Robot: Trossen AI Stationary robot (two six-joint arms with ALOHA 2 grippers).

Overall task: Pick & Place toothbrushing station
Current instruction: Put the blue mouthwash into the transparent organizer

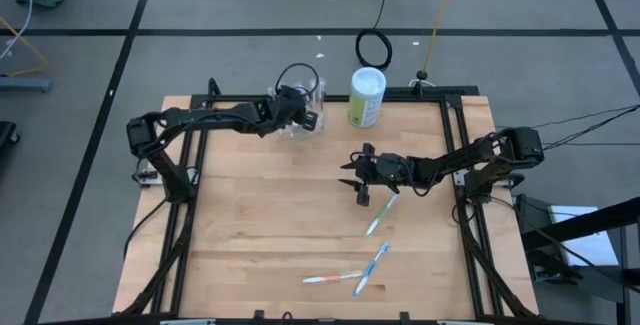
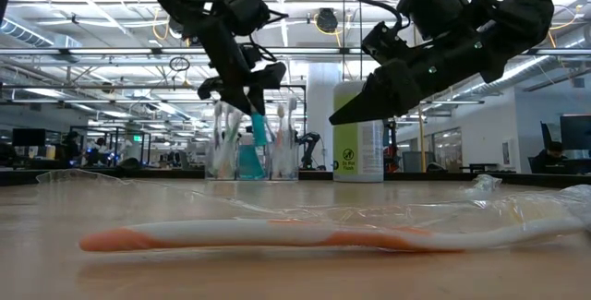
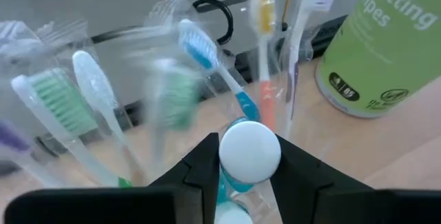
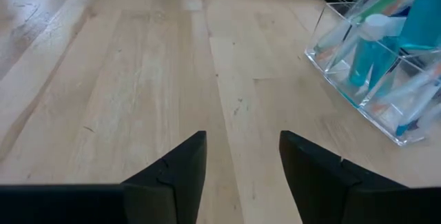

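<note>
One green can (image 3: 386, 52) reads "wipes"; left gripper (image 3: 249, 165) pinches a blue tube (image 3: 248, 156) over the holder (image 2: 251, 157); right gripper (image 4: 241, 162) spread

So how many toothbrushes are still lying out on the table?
3: one toothbrush beside the right gripper, two crossing near the front edge. More stand in the clear holder.

The holder (image 1: 303, 115) is standing at the bench's (image 1: 260, 215) far edge, the canister (image 1: 366, 97) just right of it; loose toothbrushes (image 1: 378, 215) are lying nearer, right of centre.
</note>
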